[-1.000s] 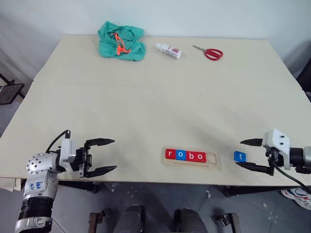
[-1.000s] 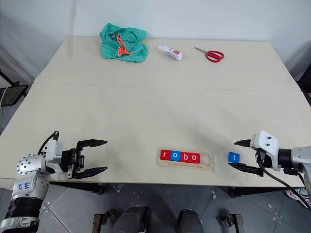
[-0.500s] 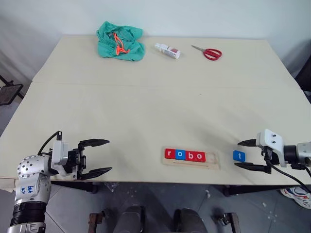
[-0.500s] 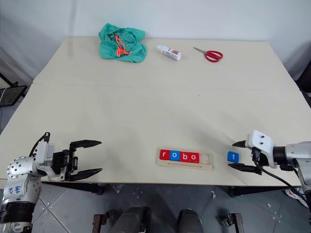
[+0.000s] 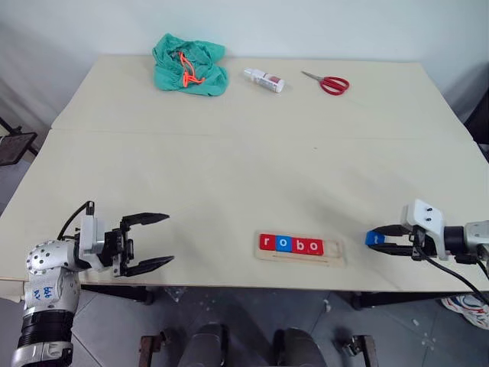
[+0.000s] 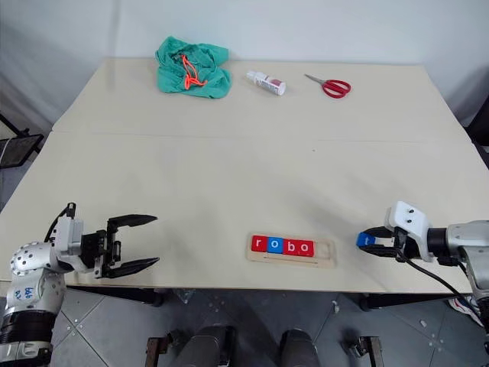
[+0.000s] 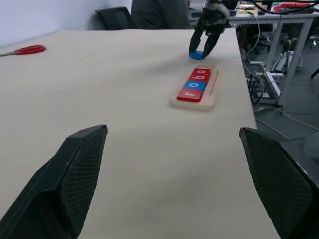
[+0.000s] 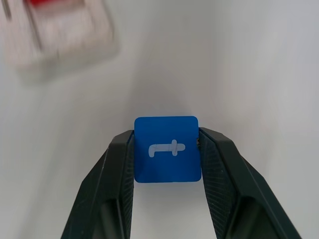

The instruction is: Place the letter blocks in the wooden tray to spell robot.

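Left eye view, table (image 5: 252,160): a broad pale top carrying everything here.
Green cloth (image 5: 189,64): crumpled with an orange cord on it, at the far edge, well away from both grippers.
Left gripper (image 5: 154,241): low over the near edge, pointing across toward the tray, fingers spread wide with nothing between them.
Right gripper (image 6: 370,243): low over the near edge on the other side, its two black fingers (image 8: 115,174) pressed against opposite edges of the blue "t" block, so it has hold of it.
Wooden tray (image 5: 337,256): lies flat between the two grippers, nearer the right one and just beside its fingertips; its end toward the right gripper is unfilled.
Blocks in the tray (image 5: 290,245): four in a row, red, blue, red, red, reading "robo".
Red scissors (image 5: 328,82): far edge, well beyond the right gripper.
Small white bottle (image 5: 264,79): on its side between cloth and scissors.
Blue "t" block (image 8: 167,149): between the right gripper's fingertips, apart from the tray.
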